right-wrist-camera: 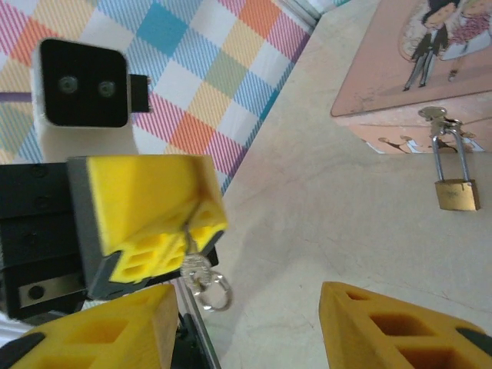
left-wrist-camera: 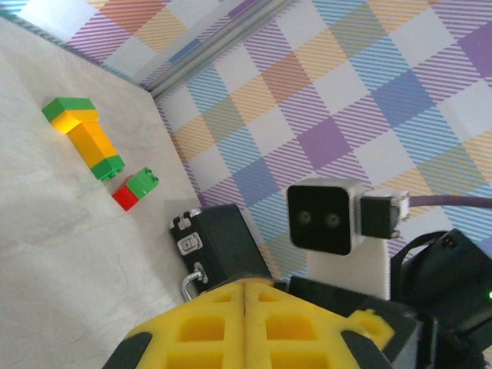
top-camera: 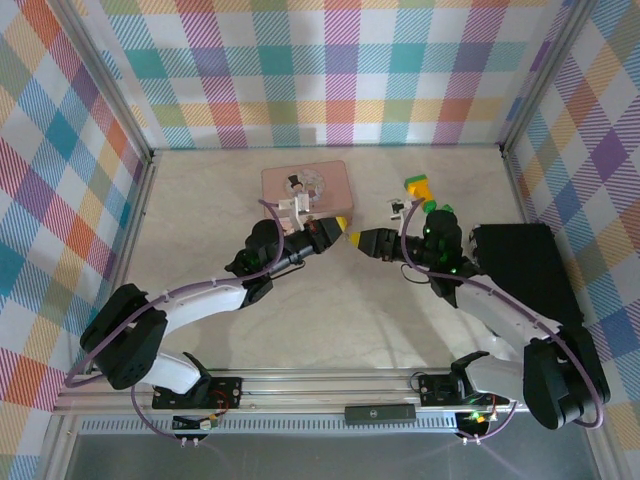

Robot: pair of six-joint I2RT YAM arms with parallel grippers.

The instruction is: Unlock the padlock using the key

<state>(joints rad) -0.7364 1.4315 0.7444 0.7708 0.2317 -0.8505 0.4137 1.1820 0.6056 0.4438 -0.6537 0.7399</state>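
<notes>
The brass padlock (right-wrist-camera: 456,194) hangs by its silver shackle from the hasp of the pink tin (right-wrist-camera: 407,69), clear of both grippers. In the right wrist view the left gripper (right-wrist-camera: 184,227) is shut on the small grey key (right-wrist-camera: 192,265); the key's head and a ring dangle below its yellow fingers. My right gripper (right-wrist-camera: 250,307) is open, with nothing between its fingers, just below and beside the key. From above, the left gripper (top-camera: 343,226) and right gripper (top-camera: 358,240) nearly meet tip to tip in front of the tin (top-camera: 305,183). The left wrist view shows closed yellow fingers (left-wrist-camera: 231,323).
A yellow-green toy block (top-camera: 418,190) and a small red-green brick (left-wrist-camera: 135,188) lie at the back right. A black case (top-camera: 525,265) with silver latches lies along the right wall. Checked walls enclose the table on three sides.
</notes>
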